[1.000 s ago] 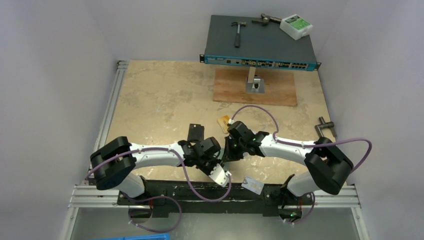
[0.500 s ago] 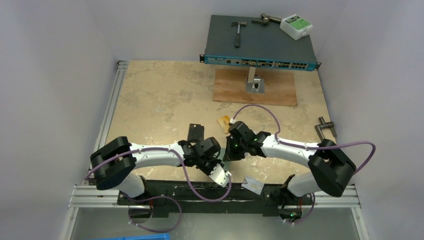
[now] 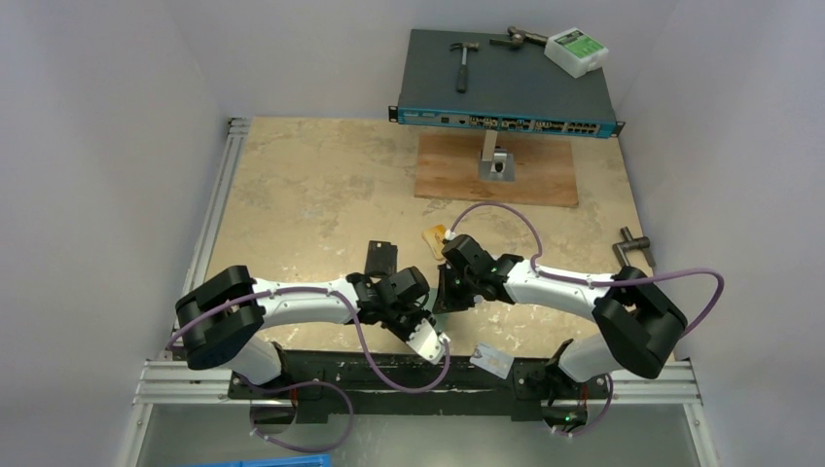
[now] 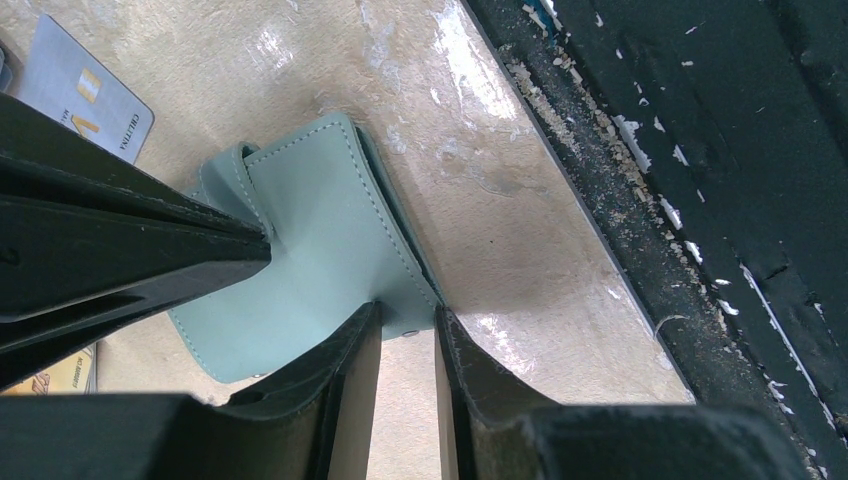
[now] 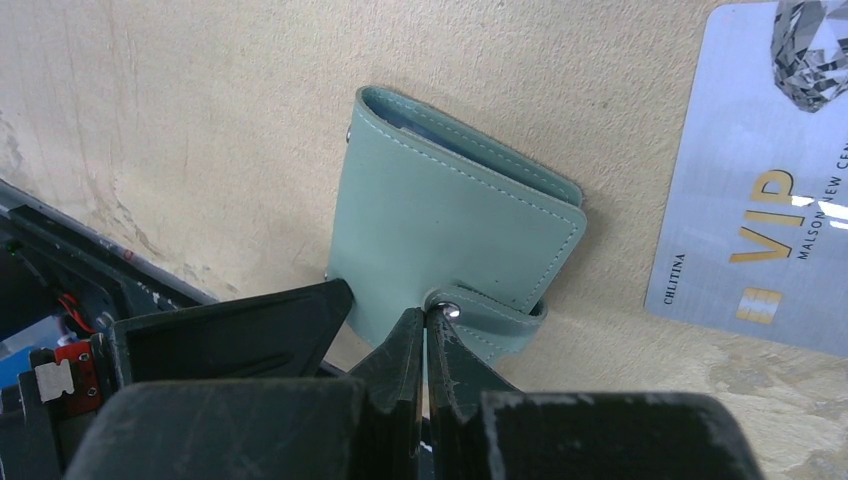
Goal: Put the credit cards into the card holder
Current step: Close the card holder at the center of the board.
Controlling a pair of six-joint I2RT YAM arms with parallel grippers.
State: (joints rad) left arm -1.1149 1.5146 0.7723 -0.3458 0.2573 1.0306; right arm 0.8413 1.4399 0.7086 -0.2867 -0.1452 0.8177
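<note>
The teal card holder [image 5: 455, 235] lies folded on the table, also in the left wrist view [image 4: 300, 255]; in the top view the two grippers hide it. My right gripper [image 5: 426, 318] is shut on its snap-button tab [image 5: 490, 322]. My left gripper [image 4: 406, 322] grips the wallet's corner between its fingers. Both grippers meet near the table's front edge, left [image 3: 420, 311] and right [image 3: 446, 295]. A silver VIP credit card [image 5: 760, 200] lies right beside the wallet. An orange card [image 3: 434, 236] lies behind the right gripper. Another silver card [image 3: 491, 361] rests on the front rail.
A black rounded rectangle [image 3: 380, 258] lies left of the grippers. A wooden board [image 3: 496, 170] with a metal stand and a network switch [image 3: 506, 83] carrying tools sit at the back. The black base rail [image 4: 700, 150] runs close by the wallet.
The right arm swayed slightly right and came back. Both grippers stay at the card holder; the cards have not moved.
</note>
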